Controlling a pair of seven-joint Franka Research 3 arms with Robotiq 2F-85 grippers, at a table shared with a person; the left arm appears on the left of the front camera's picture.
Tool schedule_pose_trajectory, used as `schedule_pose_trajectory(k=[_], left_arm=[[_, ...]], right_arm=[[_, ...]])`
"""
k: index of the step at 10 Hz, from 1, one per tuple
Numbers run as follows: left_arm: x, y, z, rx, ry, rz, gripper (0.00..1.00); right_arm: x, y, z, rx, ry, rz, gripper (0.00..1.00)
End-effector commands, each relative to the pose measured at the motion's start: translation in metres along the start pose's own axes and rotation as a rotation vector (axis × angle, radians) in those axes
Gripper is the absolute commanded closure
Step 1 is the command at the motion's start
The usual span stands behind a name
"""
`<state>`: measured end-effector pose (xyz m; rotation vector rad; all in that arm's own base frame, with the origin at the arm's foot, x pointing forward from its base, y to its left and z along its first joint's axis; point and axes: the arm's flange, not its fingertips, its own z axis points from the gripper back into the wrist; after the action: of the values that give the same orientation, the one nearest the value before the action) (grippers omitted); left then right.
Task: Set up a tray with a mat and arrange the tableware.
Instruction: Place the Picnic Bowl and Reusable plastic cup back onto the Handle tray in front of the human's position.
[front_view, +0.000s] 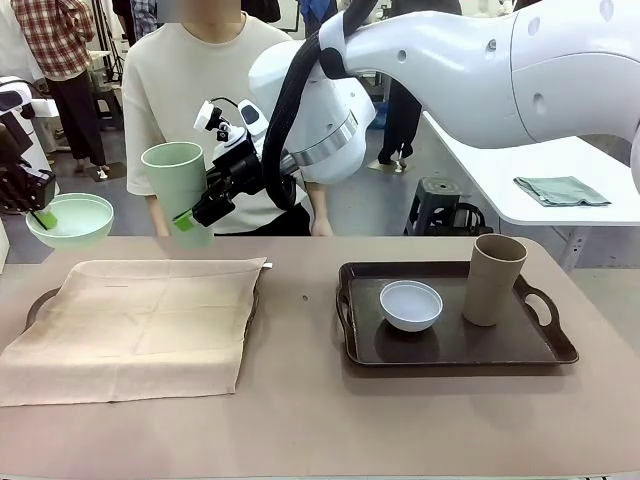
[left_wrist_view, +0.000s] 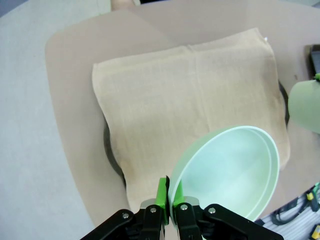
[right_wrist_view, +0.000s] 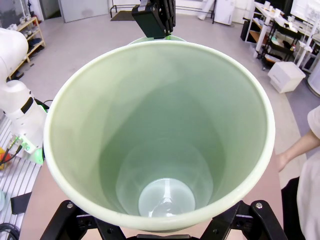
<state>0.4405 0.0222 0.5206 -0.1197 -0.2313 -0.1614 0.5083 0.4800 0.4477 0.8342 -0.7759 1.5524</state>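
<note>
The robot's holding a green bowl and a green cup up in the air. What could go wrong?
1. The left gripper pinches the green bowl only by its rim, so the bowl might slip and fall.
2. The right gripper holds the green cup near the bowl, so the two could bump.
3. The mat covers most of the tray, so a tall cup set near the hidden rim may tip.
</note>
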Motion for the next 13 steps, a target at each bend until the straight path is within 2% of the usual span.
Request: schedule_pose_trajectory(k=[1,4,6,13], left_arm=[[0.0,0.004,-0.009,0.007,0.001,-0.001,0.96],[-0.003,0.009,-0.043,0.0,0.061,-0.047,0.96],[-0.001,0.011,-0.057,0.007,0.064,-0.069,0.96],[0.007,0.013,-0.106,-0.133,0.098,-0.016,0.96]], right_arm=[[-0.012,-0.003,-0.004,0.006,-0.024,-0.001,0.18],[-0.035,-0.001,-0.025,0.062,-0.05,-0.004,0.18],[-0.044,-0.002,-0.041,0.091,-0.042,-0.012,0.18],[-0.083,-0.006,-0.065,0.068,-0.09,0.006,0.18]])
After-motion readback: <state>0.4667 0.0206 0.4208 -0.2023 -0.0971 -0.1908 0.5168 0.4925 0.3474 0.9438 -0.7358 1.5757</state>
